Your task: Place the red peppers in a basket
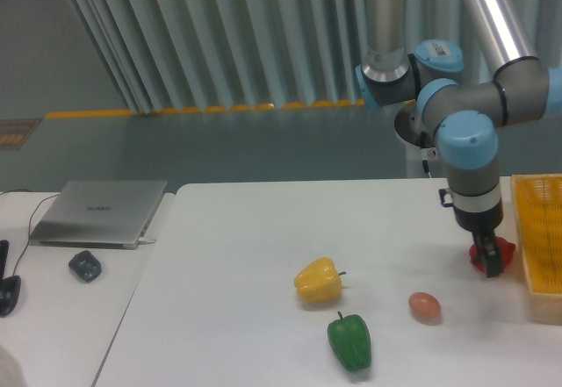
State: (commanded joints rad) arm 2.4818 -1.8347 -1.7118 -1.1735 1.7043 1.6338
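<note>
Gripper point(486, 259) is clasping the red pepper point(501, 252) just left of the basket point(540, 229), while on the table point(228, 255) a yellow pepper point(318, 282), green pepper point(349, 341) and egg point(424, 306) are lying apart.

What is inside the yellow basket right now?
The basket is cut off by the frame; only mesh wall shows, its inside hidden. The red pepper is outside, at the pincer.
</note>
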